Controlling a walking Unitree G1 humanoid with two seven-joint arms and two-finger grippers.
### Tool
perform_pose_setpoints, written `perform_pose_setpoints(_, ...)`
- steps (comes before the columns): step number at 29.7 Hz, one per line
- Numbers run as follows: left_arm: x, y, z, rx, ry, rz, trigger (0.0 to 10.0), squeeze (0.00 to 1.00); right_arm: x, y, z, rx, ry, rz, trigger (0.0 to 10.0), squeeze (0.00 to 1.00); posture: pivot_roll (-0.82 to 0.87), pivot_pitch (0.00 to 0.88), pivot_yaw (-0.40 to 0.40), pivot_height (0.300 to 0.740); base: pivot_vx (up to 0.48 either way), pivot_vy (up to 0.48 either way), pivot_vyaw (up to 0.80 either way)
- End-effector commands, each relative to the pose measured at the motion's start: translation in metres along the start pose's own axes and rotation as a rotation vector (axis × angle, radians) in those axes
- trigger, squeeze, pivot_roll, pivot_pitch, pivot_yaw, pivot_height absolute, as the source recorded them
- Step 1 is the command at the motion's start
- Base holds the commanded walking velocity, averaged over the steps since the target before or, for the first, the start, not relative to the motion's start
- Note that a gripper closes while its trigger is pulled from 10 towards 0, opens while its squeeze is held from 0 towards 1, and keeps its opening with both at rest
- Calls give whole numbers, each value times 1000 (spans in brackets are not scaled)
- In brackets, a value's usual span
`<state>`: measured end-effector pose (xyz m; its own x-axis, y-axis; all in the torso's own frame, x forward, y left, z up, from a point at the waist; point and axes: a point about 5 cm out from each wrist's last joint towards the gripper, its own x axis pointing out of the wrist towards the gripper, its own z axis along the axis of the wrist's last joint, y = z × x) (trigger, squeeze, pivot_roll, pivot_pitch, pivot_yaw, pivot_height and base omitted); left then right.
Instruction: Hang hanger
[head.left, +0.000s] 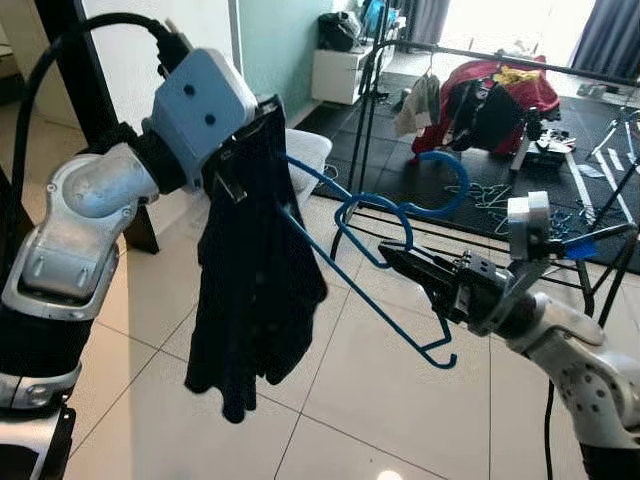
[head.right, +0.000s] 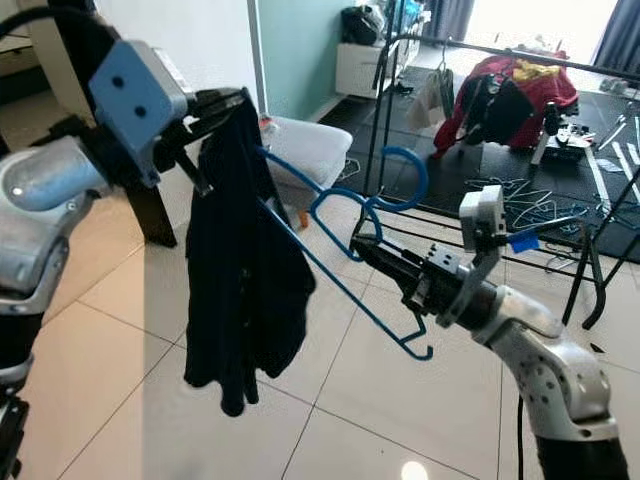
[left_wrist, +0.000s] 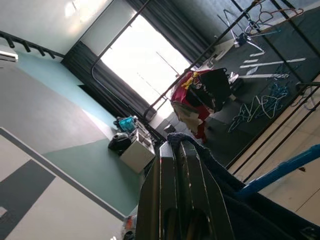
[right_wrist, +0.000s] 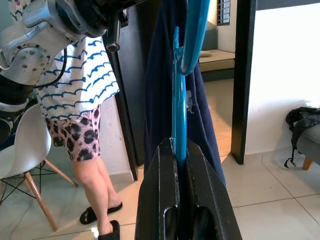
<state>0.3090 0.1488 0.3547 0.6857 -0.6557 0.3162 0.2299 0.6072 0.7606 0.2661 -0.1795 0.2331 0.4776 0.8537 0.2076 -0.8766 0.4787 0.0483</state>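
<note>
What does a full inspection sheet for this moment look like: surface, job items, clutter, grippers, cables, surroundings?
Surface: pale tiled floor, dark mat beyond.
Job's things: blue hanger held tilted in mid-air between both arms; dark garment draped over its left end; black clothes rack behind.
Clutter: spare hangers strewn on the mat; red and black clothes heaped behind the rack.
Grippers: left gripper shut on the dark garment; right gripper shut on the blue hanger.
Cables: black cable looping over the left arm.
Surroundings: white cabinet, bright window, a person standing beside a white chair.
</note>
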Motion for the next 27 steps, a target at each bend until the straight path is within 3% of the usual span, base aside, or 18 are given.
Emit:
perform_pose_setpoints(1, 1, 7, 2, 38, -1, 32, 2980, 0, -2, 2, -2, -6, 38, 8, 10000, 0, 45, 0, -48, 740, 0, 0, 0)
perform_pose_setpoints(4, 1, 11, 1, 41, 8, 61, 2980, 0, -4, 0, -5, -12, 66, -10, 10000, 0, 45, 0, -48, 740, 0, 0, 0)
perform_pose_setpoints(9, 3, 12, 13, -30, -73, 82, 2902, 0, -2, -9, -14, -11, 106, -95, 10000, 0, 50, 0, -50, 740, 0, 0, 0)
perform_pose_setpoints(13, 3, 10, 29, -146, -191, 61, 2941, 0, -2, -27, -20, -23, 137, -246, 10000, 0, 60, 0, -57, 740, 0, 0, 0)
perform_pose_setpoints(17, -1, 5, 35, -235, -240, 19, 3020, 0, -2, -44, -23, -22, 133, -389, 10000, 0, 66, 0, -61, 740, 0, 0, 0)
perform_pose_setpoints(21, -6, -6, 31, -310, -231, -51, 3020, 0, -1, -61, -19, -31, 64, -550, 10000, 0, 70, 0, -62, 740, 0, 0, 0)
perform_pose_setpoints(23, -6, -6, 31, -310, -231, -51, 3020, 0, -1, -61, -19, -31, 64, -550, 10000, 0, 70, 0, -62, 740, 0, 0, 0)
perform_pose_setpoints(24, -8, -17, 28, -345, -214, -110, 3137, 0, -1, -66, -12, -33, -1, -608, 10000, 0, 70, 0, -59, 740, 0, 0, 0)
perform_pose_setpoints(25, -8, -17, 28, -345, -214, -110, 3137, 0, -1, -66, -12, -33, -1, -608, 10000, 0, 70, 0, -59, 740, 0, 0, 0)
perform_pose_setpoints(26, -10, -29, 27, -391, -206, -178, 3373, 0, -2, -70, -5, -32, -70, -654, 10000, 0, 71, 0, -59, 740, 0, 0, 0)
perform_pose_setpoints(27, -10, -29, 27, -391, -206, -178, 3373, 0, -2, -70, -5, -32, -70, -654, 10000, 0, 71, 0, -59, 740, 0, 0, 0)
